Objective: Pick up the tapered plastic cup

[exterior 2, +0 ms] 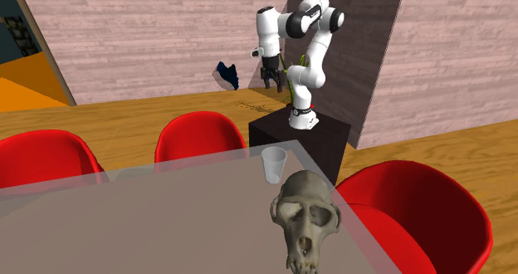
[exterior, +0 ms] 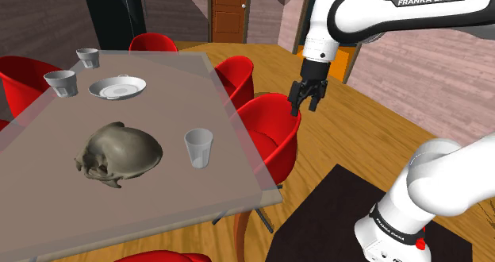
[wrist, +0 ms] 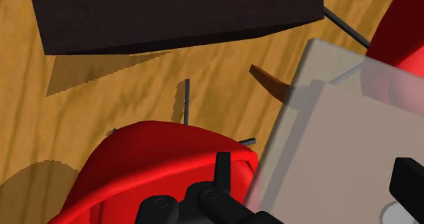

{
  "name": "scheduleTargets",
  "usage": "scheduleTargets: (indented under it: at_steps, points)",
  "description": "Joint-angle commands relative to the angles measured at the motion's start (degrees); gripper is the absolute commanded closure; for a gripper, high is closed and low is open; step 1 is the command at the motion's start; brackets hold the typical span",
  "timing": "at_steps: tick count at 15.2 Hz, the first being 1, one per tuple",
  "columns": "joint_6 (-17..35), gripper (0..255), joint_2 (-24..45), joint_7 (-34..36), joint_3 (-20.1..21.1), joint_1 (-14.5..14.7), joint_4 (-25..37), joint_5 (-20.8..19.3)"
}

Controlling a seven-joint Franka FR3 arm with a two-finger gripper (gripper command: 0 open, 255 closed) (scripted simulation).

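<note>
The tapered cup [exterior: 198,148], pale and see-through, stands upright on the glassy table [exterior: 47,213] near its edge, just beside a grey skull [exterior: 119,153]. In the second exterior view the cup [exterior 2: 274,164] stands behind the skull [exterior 2: 307,218]. My gripper [exterior: 307,103] hangs off the table, above a red chair [exterior: 274,129], well to the shoulder view's right of the cup. Its fingers stand apart with nothing between them. In the wrist view the gripper [wrist: 312,182] looks down on the chair [wrist: 156,161] and the table's corner [wrist: 340,141].
Two shorter cups [exterior: 62,82] [exterior: 88,57] and a shallow bowl [exterior: 117,86] sit at the table's far end. Red chairs [exterior 2: 199,135] ring the table. The dark stand [exterior 2: 299,135] is close to the table corner, on a wooden floor [exterior: 333,141].
</note>
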Motion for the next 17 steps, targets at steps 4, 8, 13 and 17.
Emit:
scheduleTargets:
  at_steps: [4, 8, 13, 17]
  points:
    - [5.2, 0, 11.0, 2.9, 2.8, 1.1, 5.7, 1.8]
    - [8.5, 0, 19.5, 5.3, 4.9, 2.0, 10.9, 2.3]
    - [11.4, 0, 30.5, 8.5, 7.0, 3.1, 18.9, 2.0]
    - [12.6, 0, 39.4, 11.2, 8.2, 4.4, 26.6, 1.0]
